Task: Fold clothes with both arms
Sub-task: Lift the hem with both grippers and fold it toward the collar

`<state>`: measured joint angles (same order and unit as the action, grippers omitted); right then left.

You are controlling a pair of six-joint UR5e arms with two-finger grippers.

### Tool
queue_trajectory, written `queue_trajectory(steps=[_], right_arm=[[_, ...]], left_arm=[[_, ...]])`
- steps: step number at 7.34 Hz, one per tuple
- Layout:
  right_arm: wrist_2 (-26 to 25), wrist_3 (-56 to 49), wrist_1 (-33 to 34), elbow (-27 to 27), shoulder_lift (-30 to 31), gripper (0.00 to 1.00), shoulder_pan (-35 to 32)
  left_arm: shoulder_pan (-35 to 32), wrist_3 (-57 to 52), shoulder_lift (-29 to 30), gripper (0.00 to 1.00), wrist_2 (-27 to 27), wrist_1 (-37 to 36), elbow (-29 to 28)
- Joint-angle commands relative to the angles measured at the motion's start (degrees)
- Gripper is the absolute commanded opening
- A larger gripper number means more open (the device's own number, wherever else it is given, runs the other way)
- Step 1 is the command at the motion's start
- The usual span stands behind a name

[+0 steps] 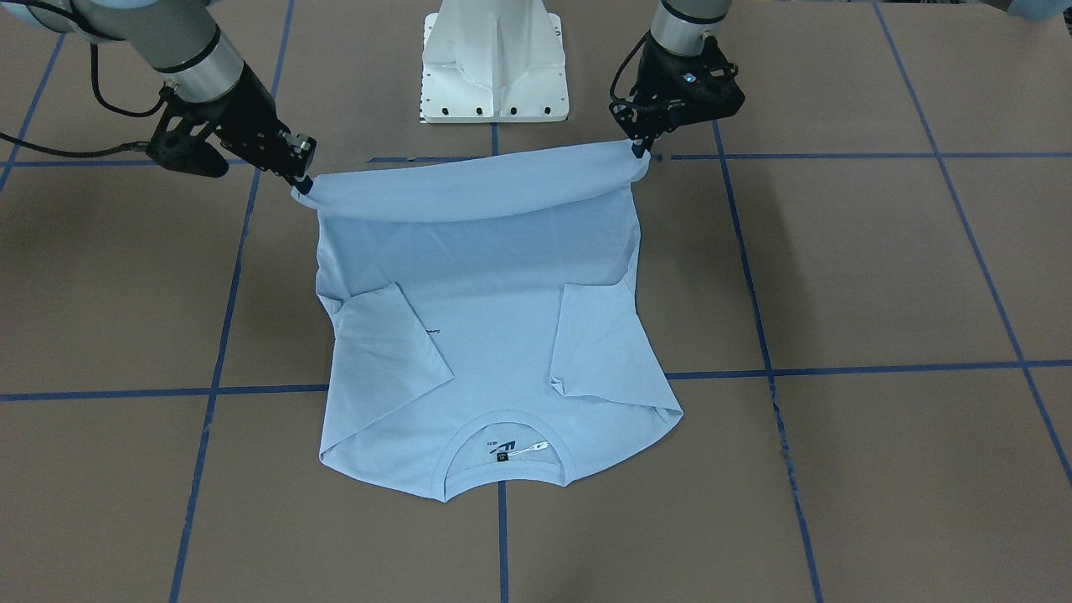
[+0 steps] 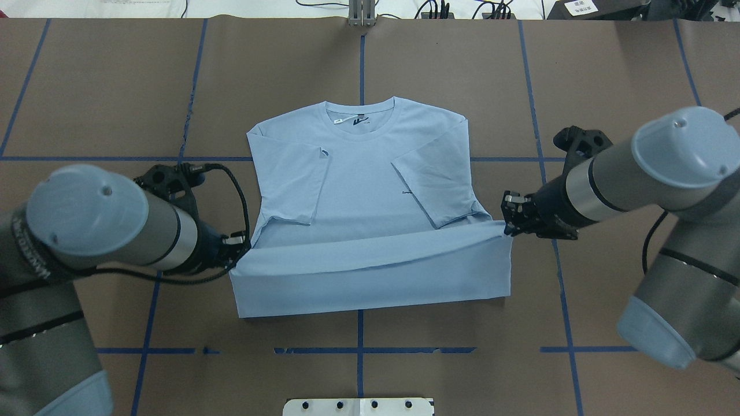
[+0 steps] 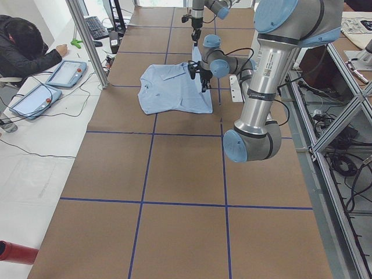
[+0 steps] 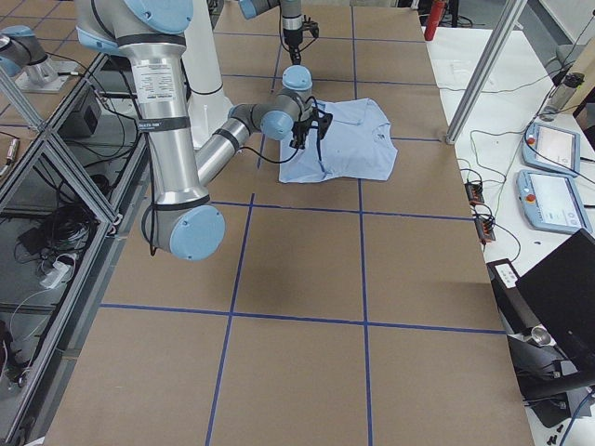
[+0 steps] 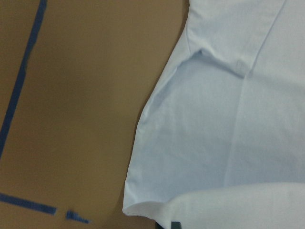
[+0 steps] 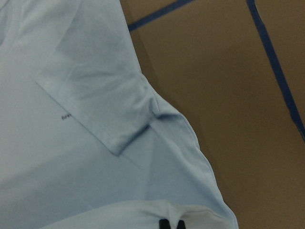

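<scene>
The light blue T-shirt [image 2: 358, 190] lies flat on the brown table, collar [image 2: 361, 118] at the far side from the robot and both sleeves folded in over the chest. Its hem end is lifted and rolled over toward the collar, hanging as a band [image 1: 469, 193] between the two grippers. My left gripper [image 2: 240, 249] [image 1: 641, 151] is shut on one hem corner, and my right gripper [image 2: 509, 222] [image 1: 301, 180] is shut on the other. Both wrist views look down on a folded sleeve [image 6: 109, 109] and the shirt's side edge [image 5: 143, 143], with raised cloth along their bottom edge.
The white pedestal base [image 1: 494, 67] stands just behind the lifted hem. Blue tape lines [image 2: 361, 58] grid the brown table top. A person [image 3: 23, 46] sits by control tablets [image 3: 64, 72] at the table's far side. A metal frame and cables [image 4: 56, 186] flank the robot.
</scene>
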<state>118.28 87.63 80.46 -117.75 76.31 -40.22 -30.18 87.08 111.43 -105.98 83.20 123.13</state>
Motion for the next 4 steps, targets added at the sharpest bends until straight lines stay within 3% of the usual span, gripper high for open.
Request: queue_trajectory(steps=[1,3,4], right_arm=[[-0.42,-0.71,-0.04,9.97,-8.87,0.0,-3.98],[-0.33,-5.87,0.05,16.3,-13.27,0.0,-7.58],[-0.33,-7.03,0.05,22.68,-18.6,0.0,-9.08]], left_arm=[[-7.94,-6.63,3.96,0.0,-1.15,0.2,-6.75],[-12.26,-9.72,6.84,0.0,-1.16,1.25,-12.26],[-12.97,-9.82,9.83,0.0,-1.07,5.87,-19.52]])
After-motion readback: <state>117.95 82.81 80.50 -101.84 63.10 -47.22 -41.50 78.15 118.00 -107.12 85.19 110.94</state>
